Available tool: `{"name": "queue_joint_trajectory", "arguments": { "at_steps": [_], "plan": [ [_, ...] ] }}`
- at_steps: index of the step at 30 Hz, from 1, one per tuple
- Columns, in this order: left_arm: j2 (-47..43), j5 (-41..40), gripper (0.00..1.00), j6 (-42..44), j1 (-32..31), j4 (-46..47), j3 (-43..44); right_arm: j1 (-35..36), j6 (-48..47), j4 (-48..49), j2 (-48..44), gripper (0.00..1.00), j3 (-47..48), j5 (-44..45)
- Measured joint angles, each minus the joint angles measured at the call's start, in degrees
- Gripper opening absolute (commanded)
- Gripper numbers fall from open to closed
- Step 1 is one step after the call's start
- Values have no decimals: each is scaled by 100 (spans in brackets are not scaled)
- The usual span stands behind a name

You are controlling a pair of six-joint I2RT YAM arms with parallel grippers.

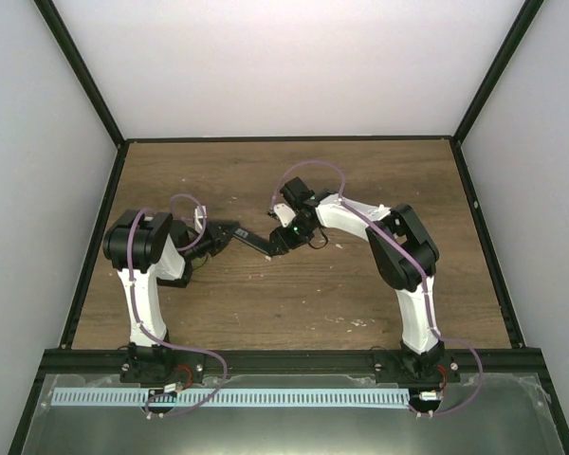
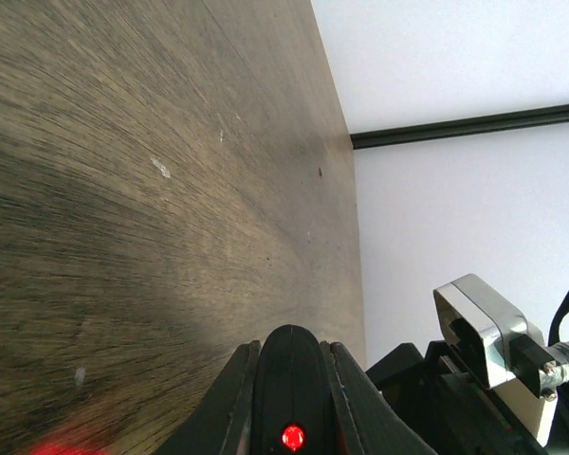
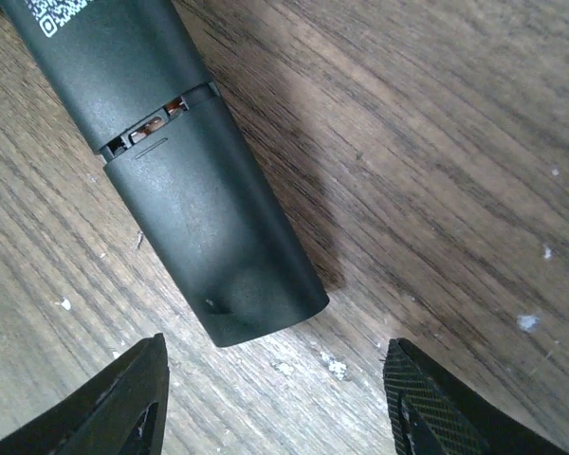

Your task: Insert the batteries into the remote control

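Right wrist view first: the right gripper (image 3: 275, 360) has its fingers (image 3: 123, 403) spread wide apart and empty, low over the wooden table (image 3: 436, 142). Just beyond the fingertips, roughly centred between them, is the rounded end of the remote control (image 3: 171, 180) — black, back side up, running away to the far left of the fingers. Its nearer stretch is a cover (image 3: 218, 256), and at the cover's far edge a narrow gap (image 3: 156, 123) shows something copper-coloured, too little to say whether it is a battery. From the left wrist, the left gripper (image 2: 292, 355) is clamped on the remote's other end, one finger on each side, with a small red light (image 2: 292, 437) glowing between them. Beyond those fingers the table runs off to a white wall (image 2: 455, 57) — to their right sit parts of the right arm.
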Motion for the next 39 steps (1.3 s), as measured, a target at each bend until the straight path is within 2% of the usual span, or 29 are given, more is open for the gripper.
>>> {"name": "queue_joint_trajectory", "arguments": {
  "at_steps": [28, 39],
  "plan": [
    [-9, 4, 1, 13, 0, -28, 7, 116, -129, 269, 186, 34, 4, -81],
    [-9, 0, 1, -2, 0, -28, 7, 105, -146, -72, 398, 34, 367, -129]
  ]
}}
